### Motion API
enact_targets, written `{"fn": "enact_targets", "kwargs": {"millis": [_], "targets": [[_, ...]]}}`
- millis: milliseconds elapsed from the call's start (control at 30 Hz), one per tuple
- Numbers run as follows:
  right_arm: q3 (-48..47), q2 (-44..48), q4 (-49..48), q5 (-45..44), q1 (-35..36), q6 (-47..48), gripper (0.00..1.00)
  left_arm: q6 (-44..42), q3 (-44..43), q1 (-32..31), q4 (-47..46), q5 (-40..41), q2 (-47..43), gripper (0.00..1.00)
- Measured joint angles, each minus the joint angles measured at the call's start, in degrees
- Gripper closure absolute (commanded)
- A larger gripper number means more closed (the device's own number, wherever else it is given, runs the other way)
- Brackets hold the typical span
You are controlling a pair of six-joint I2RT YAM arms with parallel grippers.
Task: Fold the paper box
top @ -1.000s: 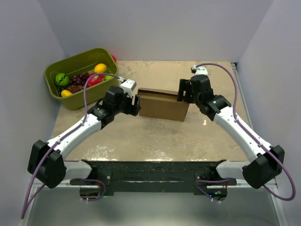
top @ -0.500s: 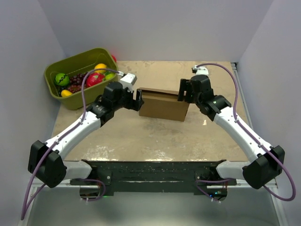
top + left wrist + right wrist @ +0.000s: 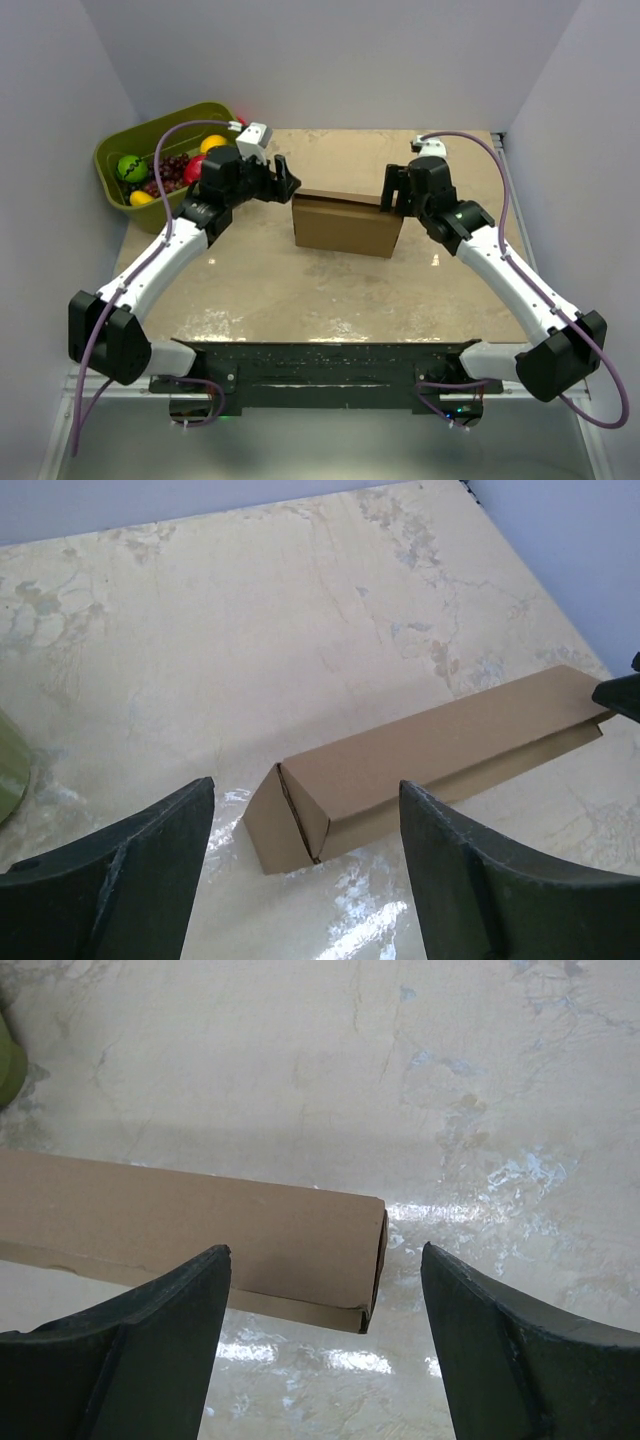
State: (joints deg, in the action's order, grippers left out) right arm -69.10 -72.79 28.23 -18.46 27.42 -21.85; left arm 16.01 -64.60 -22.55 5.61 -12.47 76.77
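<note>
your left claw [image 3: 284,181] is spread wide and has hold of nothing. the paper box [image 3: 345,222] lies on the worktop [image 3: 300,295] as a closed long brown block, just ahead of that claw and lower than it. in the left wrist view its near end shows between the two fingers, clear of both, and its length runs off past the right-hand finger. a thin dark gap shows along one long edge.

your right claw [image 3: 393,195] is also spread wide and empty. it sits over the box's other end, which shows between its fingers in the right wrist view. you can't tell from above whether it touches the cardboard.

behind the left claw sits a green bin [image 3: 110,178] with fruit in it.
</note>
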Motion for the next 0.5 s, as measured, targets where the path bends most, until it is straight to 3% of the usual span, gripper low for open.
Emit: {"fn": "enact_targets", "kwargs": {"millis": [167, 500], "targets": [[0.5, 0.0, -0.6, -0.1, -0.1, 0.0, 0.28, 1.1, 0.0, 0.1, -1.3, -1.2, 5.2, 0.46], [5.8, 0.7, -5.0, 0.1, -0.1, -0.8, 0.42, 3.3, 3.5, 0.2, -8.2, -3.7, 6.4, 0.62]]}}
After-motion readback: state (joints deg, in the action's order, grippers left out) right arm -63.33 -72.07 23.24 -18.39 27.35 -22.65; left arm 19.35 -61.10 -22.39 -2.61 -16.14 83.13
